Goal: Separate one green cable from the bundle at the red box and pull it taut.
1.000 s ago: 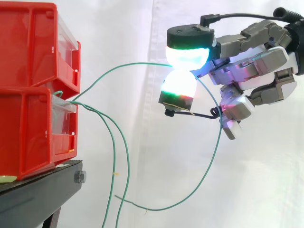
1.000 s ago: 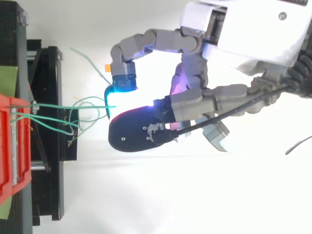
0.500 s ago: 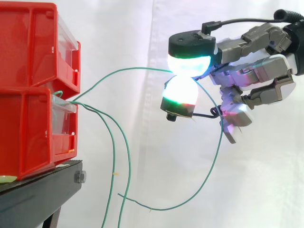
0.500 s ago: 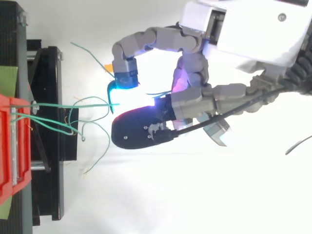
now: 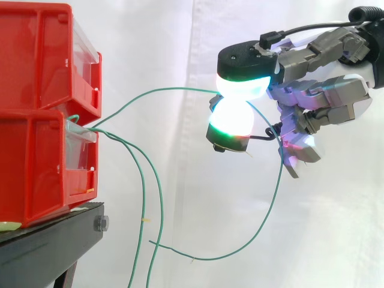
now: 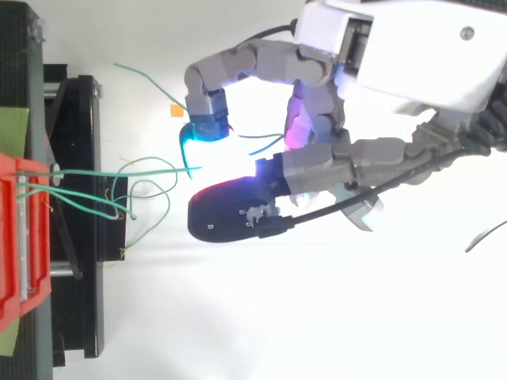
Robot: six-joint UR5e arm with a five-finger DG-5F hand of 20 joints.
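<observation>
At the right of the side view, the hand pinches one thin green cable between two rounded glowing pads. The cable arcs left to the lower glossy red bin, where the other cables droop out. A creased white curtain hangs behind.

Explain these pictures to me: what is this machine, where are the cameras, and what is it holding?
It is a robot arm ending in a fingered hand; the glowing blobs are its fingertip pads. One picture is taken level from the side, the other from above. Two red bins are stacked on a black stand before a white curtain. The hand pinches one green cable from the lower bin; it runs in a curve, not taut. Other green cables hang loose.
</observation>
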